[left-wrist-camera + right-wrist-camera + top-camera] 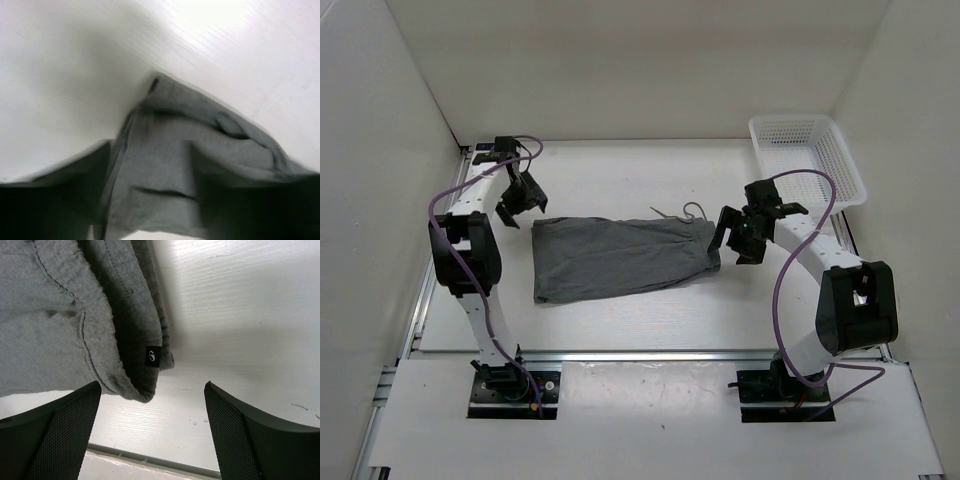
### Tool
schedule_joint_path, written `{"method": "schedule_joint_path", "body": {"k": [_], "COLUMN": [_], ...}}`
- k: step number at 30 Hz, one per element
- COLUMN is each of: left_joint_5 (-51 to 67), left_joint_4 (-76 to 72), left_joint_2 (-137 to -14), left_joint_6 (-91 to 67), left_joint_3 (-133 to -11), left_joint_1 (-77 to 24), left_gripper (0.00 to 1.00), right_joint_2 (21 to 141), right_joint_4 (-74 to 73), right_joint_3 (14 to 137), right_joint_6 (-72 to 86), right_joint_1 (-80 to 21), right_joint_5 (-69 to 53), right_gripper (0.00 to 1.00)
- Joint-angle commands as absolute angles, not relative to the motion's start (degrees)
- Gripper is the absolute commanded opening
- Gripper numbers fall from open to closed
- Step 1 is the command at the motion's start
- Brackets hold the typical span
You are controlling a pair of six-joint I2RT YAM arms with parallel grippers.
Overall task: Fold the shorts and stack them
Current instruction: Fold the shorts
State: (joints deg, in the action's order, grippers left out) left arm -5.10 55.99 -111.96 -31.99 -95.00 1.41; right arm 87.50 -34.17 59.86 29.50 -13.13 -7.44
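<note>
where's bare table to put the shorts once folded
Bare: the strip between the shorts and the near rail; the far table between the left gripper and the basket. Crowded: the shorts' right end, by the right gripper and drawstring.

I have bare table (620, 330) along the near side of the shorts (620, 258) and a wider open strip behind them up to the back wall (640, 70). The white basket (810, 160) fills the far right corner, near my right gripper (732, 240), whose jaws stand wide at the waistband corner. The left wall (380, 200) crowds my left arm (465, 240); the drawstring (688, 212) lies loose on the far strip.
</note>
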Motion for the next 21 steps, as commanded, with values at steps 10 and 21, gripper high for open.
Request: {"method": "schedule_joint_path", "body": {"k": [10,21], "left_joint_5": [-7.21,4.39], "left_joint_4": [56.61,44.30], "left_joint_2": [-103.03,-98.34], "left_joint_6": [-31.20,-35.16], "left_joint_3": [-88.00,-63.98], "left_joint_1": [2.11,9.04], "left_gripper": [1.00,0.95], "right_joint_2": [85.34,94.48], "right_joint_4": [-34.37,-28.65], "right_joint_3": [60.47,60.64], "right_joint_6": [26.72,27.15], "right_joint_1": [-13.01,-14.06], "right_joint_5": [-10.26,-13.46], "right_gripper": [0.97,1.00]}}
